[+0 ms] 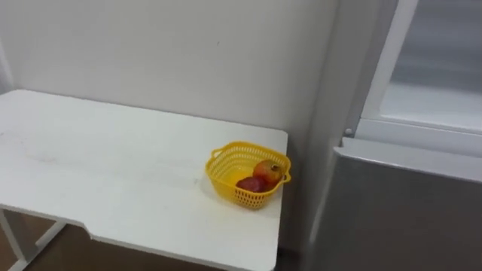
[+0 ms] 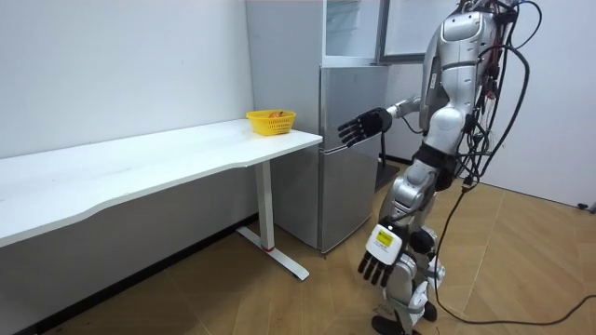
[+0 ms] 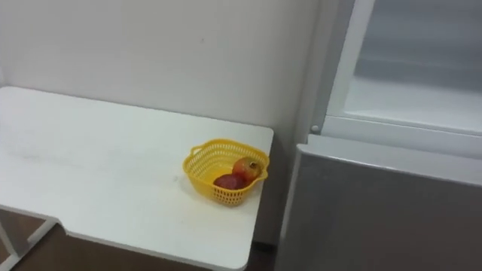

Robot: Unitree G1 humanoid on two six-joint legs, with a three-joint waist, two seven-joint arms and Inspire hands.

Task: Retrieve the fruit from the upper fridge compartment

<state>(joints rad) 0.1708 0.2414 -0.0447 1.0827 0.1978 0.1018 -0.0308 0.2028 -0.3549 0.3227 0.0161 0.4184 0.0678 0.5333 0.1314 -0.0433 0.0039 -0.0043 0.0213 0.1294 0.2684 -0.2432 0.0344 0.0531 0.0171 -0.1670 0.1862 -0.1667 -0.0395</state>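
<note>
The fridge fills the right side of the eye views. Its upper compartment (image 1: 433, 83) stands open in the upper right of the frame, a pale interior inside a white frame. What it holds cannot be made out. Below it, the grey lower door (image 1: 399, 211) is closed. In the room view the upper door is swung out at the top centre of the frame.

Just left of the fridge, a yellow perforated basket (image 1: 222, 181) sits at the far right corner of a white table (image 1: 113, 173). It is near the centre of the frame and holds two fruits. One is reddish-yellow (image 1: 268, 171) and lies against the right side, and the other is darker red (image 1: 251, 184) and touches it on the lower left. A plain white wall (image 1: 188, 53) runs behind the table.

In the room view the robot stands on a wooden floor (image 2: 279, 298) at the right of the frame, before the fridge front. Its right hand (image 2: 361, 127) is raised at mid-frame, level with the top of the lower door and near it. The fingers are spread straight and grasp nothing, and the hand is well below the open compartment. Its left hand (image 2: 380, 256) hangs low in the lower right of the frame with loose fingers pointing down, carrying nothing. The print on the tag at the back of the left hand is too small to read.
</note>
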